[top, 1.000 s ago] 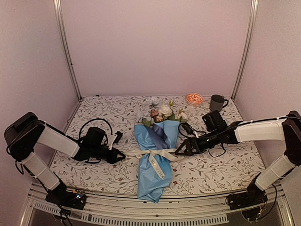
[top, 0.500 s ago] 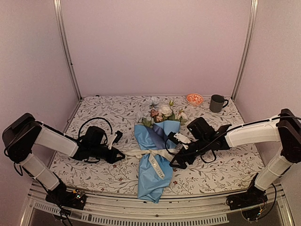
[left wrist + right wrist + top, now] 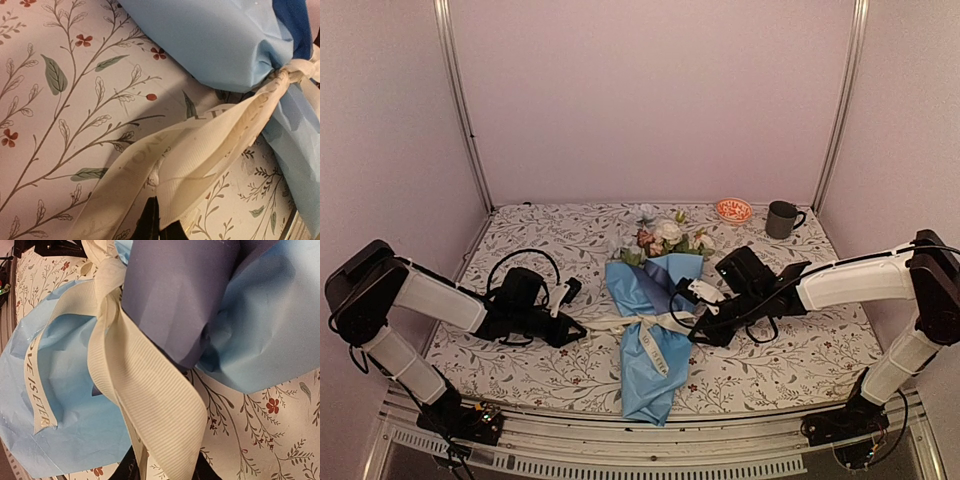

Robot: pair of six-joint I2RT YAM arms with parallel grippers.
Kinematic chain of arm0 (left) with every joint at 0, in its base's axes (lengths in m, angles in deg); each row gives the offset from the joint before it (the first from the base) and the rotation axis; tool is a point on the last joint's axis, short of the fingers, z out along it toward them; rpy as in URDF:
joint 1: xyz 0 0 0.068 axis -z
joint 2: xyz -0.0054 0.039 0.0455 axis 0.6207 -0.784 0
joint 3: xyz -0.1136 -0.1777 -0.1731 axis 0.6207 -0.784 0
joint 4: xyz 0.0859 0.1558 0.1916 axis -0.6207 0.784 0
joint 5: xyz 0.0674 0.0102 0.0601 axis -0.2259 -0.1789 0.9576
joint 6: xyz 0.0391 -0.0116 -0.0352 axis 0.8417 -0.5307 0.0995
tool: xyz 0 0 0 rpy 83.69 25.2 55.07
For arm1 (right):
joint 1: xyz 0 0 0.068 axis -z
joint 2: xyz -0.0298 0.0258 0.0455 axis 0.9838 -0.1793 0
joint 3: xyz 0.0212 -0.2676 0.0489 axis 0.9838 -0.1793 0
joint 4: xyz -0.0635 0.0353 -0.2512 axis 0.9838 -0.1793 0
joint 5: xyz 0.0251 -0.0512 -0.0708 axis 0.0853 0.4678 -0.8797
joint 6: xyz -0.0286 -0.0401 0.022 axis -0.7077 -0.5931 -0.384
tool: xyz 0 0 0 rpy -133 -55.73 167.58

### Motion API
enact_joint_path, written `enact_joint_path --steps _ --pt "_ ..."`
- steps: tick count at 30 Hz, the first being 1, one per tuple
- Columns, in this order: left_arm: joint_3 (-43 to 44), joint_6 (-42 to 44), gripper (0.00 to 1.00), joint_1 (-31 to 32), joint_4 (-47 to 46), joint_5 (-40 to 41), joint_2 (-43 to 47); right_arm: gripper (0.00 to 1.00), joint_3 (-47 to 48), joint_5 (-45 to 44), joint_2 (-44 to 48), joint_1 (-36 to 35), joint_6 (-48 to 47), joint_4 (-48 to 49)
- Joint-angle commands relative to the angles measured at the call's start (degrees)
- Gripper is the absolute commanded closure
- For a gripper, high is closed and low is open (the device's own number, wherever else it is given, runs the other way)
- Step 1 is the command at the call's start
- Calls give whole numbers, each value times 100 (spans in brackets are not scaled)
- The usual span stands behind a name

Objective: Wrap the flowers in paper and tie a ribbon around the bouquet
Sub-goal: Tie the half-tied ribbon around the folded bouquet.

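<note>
The bouquet [image 3: 648, 372] lies lengthwise mid-table, a blue paper [image 3: 225, 40] cone with the flowers [image 3: 665, 238] at its far end. The cream ribbon [image 3: 632, 322] is knotted round its waist. My left gripper [image 3: 582, 328] sits left of the knot, shut on the ribbon's left tail [image 3: 200, 155], which runs taut from the jaws [image 3: 159, 227] up to the knot. My right gripper [image 3: 696, 333] is at the cone's right side. In its wrist view a wide loop of ribbon [image 3: 145, 385] passes down between the two dark fingers [image 3: 165, 472], not yet pinched, with paper [image 3: 270, 325] behind.
An orange bowl [image 3: 733, 209] and a grey mug [image 3: 782, 218] stand at the back right. The leaf-printed tablecloth [image 3: 790, 355] covers the table. Metal frame posts [image 3: 460, 100] rise at both back corners, and a rail [image 3: 620, 455] runs along the front edge.
My right gripper moved left to the ribbon's right tail and is closing on it. The bouquet's lower tip swung slightly right. The left arm stayed put.
</note>
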Motion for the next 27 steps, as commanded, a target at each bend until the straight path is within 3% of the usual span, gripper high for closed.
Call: enact_joint_path --steps 1,5,11,22,27 --pt "98 107 100 26 104 18 93 71 198 93 42 19 -19 -197" --pt "119 130 100 26 113 12 96 65 138 248 124 16 58 -328" --pt "142 143 100 24 172 45 99 80 94 607 171 22 113 -420" --pt "207 178 100 26 240 51 83 72 49 795 241 17 237 -610" --pt "252 195 100 26 306 73 102 96 69 812 181 21 237 -611"
